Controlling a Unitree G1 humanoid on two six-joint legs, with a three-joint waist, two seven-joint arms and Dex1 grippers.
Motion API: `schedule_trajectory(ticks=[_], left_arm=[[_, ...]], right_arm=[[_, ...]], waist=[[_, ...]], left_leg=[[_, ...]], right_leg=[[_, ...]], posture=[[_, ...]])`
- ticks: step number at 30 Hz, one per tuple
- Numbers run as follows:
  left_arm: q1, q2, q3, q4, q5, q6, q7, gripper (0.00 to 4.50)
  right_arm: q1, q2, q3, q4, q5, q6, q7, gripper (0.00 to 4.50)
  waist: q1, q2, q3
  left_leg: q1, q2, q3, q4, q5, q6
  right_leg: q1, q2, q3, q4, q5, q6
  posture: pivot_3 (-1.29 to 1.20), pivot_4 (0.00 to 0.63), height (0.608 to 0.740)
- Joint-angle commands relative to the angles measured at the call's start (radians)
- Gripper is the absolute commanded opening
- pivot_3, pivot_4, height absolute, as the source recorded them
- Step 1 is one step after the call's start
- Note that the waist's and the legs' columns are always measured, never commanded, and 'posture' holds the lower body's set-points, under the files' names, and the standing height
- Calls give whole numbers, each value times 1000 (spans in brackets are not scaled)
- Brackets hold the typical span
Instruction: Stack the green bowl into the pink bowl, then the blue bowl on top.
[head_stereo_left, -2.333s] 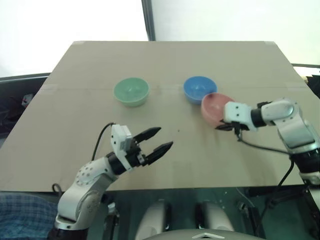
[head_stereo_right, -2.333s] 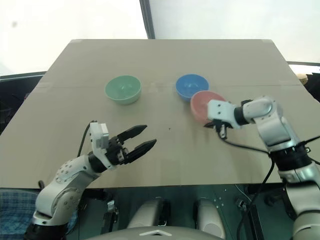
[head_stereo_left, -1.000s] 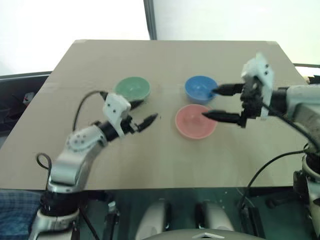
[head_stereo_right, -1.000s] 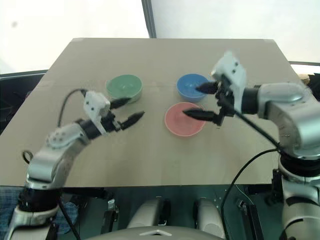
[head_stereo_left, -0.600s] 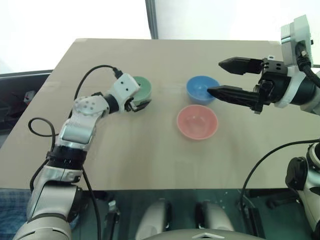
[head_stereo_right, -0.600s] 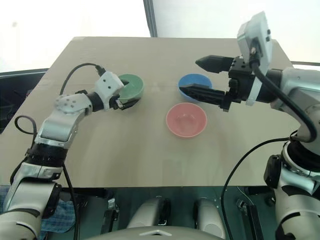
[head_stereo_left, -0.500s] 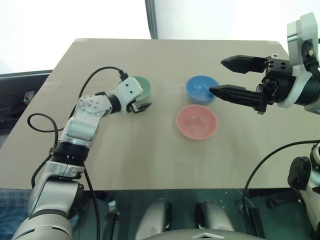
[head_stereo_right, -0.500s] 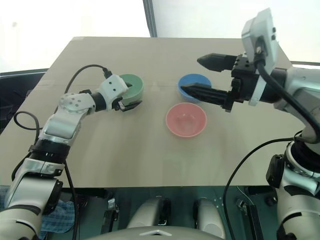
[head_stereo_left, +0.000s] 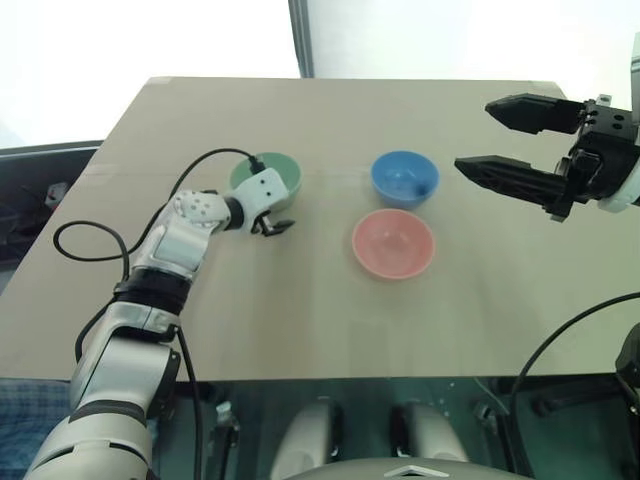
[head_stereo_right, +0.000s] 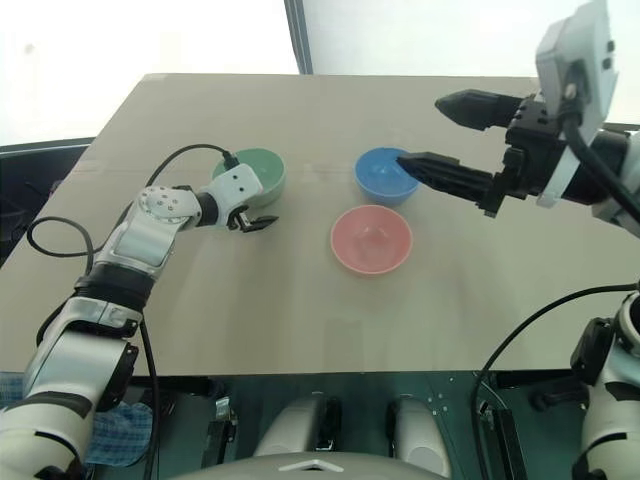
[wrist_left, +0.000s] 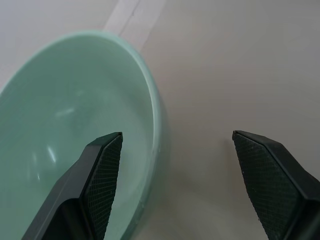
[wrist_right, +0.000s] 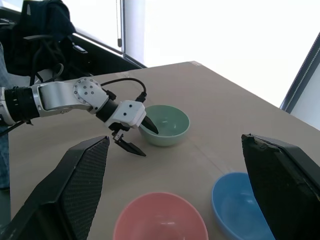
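Bowls apart: pink bowl (head_stereo_left: 393, 243) near blue bowl (head_stereo_left: 404, 178), green bowl (head_stereo_left: 272, 176) leftward.

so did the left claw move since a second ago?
Yes. The left claw went toward the green bowl; its open fingers now straddle the bowl's near rim.

We see the left gripper (head_stereo_left: 275, 221) spread across the near rim of the green bowl (head_stereo_left: 272, 173), one finger inside and one over bare table (head_stereo_left: 300, 310), while the pink bowl (head_stereo_left: 393, 243) and blue bowl (head_stereo_left: 404, 178) sit well off to its right beneath the raised, open right gripper (head_stereo_left: 478, 138).
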Motion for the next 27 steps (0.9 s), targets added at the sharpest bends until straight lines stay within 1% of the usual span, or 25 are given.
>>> schedule_trajectory(ticks=[1, 5, 6, 8, 14, 23, 24, 27], left_arm=[[-30, -1, 5, 7, 13, -4, -12, 2992], [-29, -5, 13, 11, 17, -2, -15, 1270], [-26, -5, 14, 8, 18, -2, -15, 725], [-17, -3, 17, -1, 18, 0, -19, 63], [-8, -4, 24, -13, 19, 7, -23, 26], [-16, -9, 27, -13, 18, -14, -21, 26], [-28, -16, 31, -15, 11, -28, -19, 26], [-96, -61, 58, -42, -74, -125, -95, 26]], right_arm=[[12, -34, -55, 1, 56, -44, -7, 4500], [70, -85, -57, 3, 95, -67, 6, 4500], [87, -99, -59, 6, 106, -71, 9, 4500], [124, -129, -61, 6, 117, -88, 22, 4500], [214, -198, -59, 15, 123, -149, 37, 4500], [273, -251, -63, 17, 167, -207, 30, 4500], [276, -255, -63, 17, 171, -212, 26, 4500], [283, -264, -57, 22, 182, -226, 17, 4500]], waist=[[2, 0, 0], [2, -1, 0], [1, -1, 0], [2, -1, 0], [2, -1, 0], [2, -1, 0], [2, -1, 0], [7, -3, 1]], left_leg=[[0, 0, 0, 0, 0, 0], [-1, 0, 0, 1, 0, 0], [-1, 0, 0, 1, 0, 0], [-1, 0, 0, 1, 0, 0], [-1, 0, 0, 2, -1, 1], [-1, 0, 0, 3, 0, 1], [-1, 0, 0, 3, 0, 1], [-1, 0, 0, 3, 0, 1]], right_leg=[[0, 0, 0, 0, 0, 0], [0, 0, 0, 0, 0, 0], [0, 0, 0, 0, 0, 0], [0, 0, 0, 0, 0, 0], [0, 0, 0, 0, 0, 0], [0, 0, 0, 0, 0, 0], [0, 0, 0, 0, 0, 0], [0, 0, 0, 0, 0, 0]], posture=[[0, 150, 740], [0, 150, 740], [0, 150, 740], [0, 150, 740], [0, 150, 740], [0, 150, 740], [0, 150, 740], [0, 150, 740]])
